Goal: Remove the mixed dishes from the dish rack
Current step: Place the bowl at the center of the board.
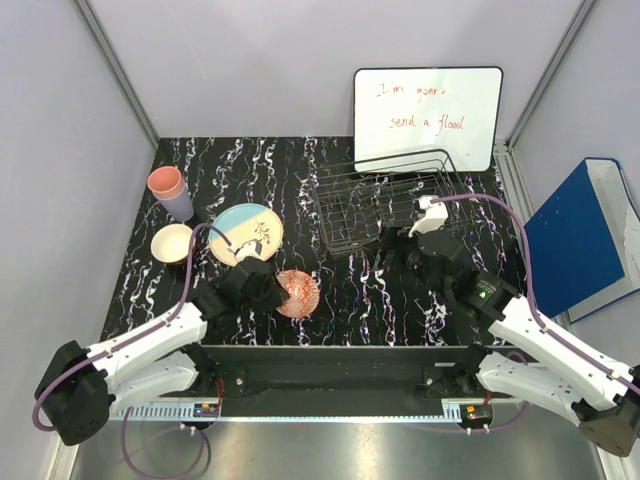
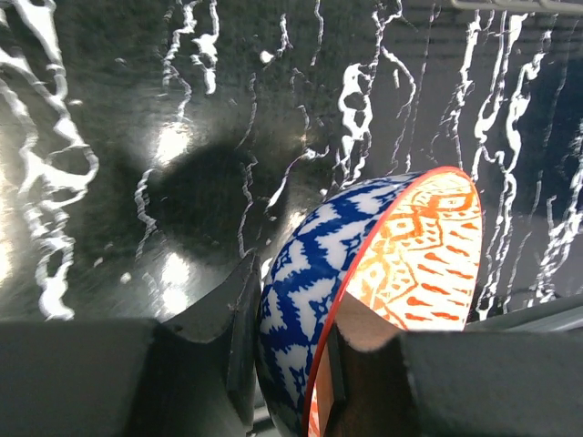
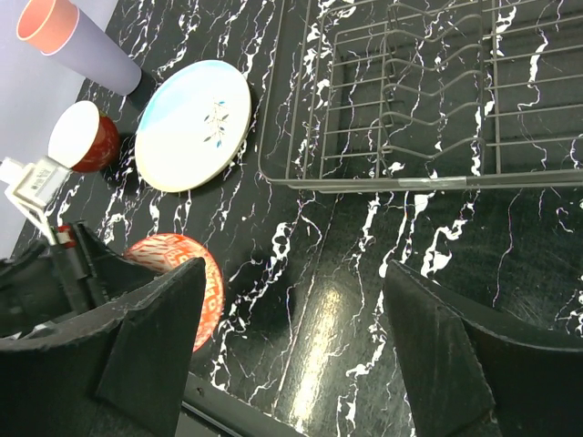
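My left gripper (image 1: 270, 290) (image 2: 290, 346) is shut on the rim of a small bowl (image 1: 298, 292) (image 2: 319, 246), blue-and-white outside and red-orange patterned inside. It holds the bowl on edge near the table's front. The bowl also shows in the right wrist view (image 3: 187, 273). The black wire dish rack (image 1: 385, 195) (image 3: 410, 91) holds no dishes. My right gripper (image 1: 395, 245) (image 3: 296, 328) is open and empty, in front of the rack. The light-blue-and-cream plate (image 1: 247, 232) (image 3: 193, 123), the red bowl with cream inside (image 1: 172, 243) (image 3: 84, 137) and the salmon-pink cup (image 1: 166, 182) (image 3: 50, 23) nested in the lavender cup (image 1: 180, 207) (image 3: 96, 59) stand on the table at the left.
A white board with red writing (image 1: 428, 118) leans behind the rack. A blue folder (image 1: 570, 235) lies off the table at the right. Grey walls close in the table on three sides.
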### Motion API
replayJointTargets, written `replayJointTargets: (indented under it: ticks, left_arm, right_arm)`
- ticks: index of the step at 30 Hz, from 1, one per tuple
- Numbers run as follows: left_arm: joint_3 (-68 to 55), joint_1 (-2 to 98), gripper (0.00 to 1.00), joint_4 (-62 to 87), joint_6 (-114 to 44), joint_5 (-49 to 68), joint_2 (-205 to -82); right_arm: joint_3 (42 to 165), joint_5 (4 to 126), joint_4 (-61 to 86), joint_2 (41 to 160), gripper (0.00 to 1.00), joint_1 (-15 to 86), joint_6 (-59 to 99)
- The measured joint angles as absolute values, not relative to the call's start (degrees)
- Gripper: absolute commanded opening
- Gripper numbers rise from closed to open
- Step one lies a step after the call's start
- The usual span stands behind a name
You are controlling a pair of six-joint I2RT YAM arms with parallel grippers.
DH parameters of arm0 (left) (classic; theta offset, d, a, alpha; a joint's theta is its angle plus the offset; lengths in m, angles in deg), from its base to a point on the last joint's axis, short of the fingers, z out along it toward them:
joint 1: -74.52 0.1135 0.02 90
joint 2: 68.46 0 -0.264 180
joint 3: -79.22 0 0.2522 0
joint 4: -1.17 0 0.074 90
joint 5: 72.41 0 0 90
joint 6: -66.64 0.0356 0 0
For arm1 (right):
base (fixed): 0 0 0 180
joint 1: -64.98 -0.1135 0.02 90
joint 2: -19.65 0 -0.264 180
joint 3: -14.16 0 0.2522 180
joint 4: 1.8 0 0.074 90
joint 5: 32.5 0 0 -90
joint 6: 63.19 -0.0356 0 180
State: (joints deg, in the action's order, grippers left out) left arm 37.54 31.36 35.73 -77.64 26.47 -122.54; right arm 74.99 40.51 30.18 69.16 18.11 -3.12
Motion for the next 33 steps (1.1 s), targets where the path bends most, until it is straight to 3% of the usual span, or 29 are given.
replayJointTargets:
  ticks: [11, 21, 24, 28, 33]
  left_arm:
    - [41.61, 32.22, 0.00, 13.54, -79.82, 24.42, -132.18]
    - [44.23, 40.11, 0.00, -0.49, -84.81, 16.90, -145.36]
    - [44.38, 40.30, 0.09, -2.24, -85.51, 15.44, -146.28]
    - [44.38, 40.30, 0.43, -3.18, -85.86, 13.60, -146.52]
    - [43.94, 40.30, 0.60, -4.05, -86.05, 10.56, -147.72]
  right_arm:
    - [73.13, 41.41, 28.67, 68.36, 0.85, 18.11, -4.00]
    - [71.69, 42.02, 28.15, 67.90, 0.85, 18.11, -4.15]
    - [71.47, 42.00, 28.15, 67.57, 0.85, 18.11, -4.15]
    - [71.36, 41.97, 28.17, 67.50, 0.85, 18.11, -4.17]
    - [71.36, 42.00, 28.11, 68.07, 0.85, 18.11, -4.17]
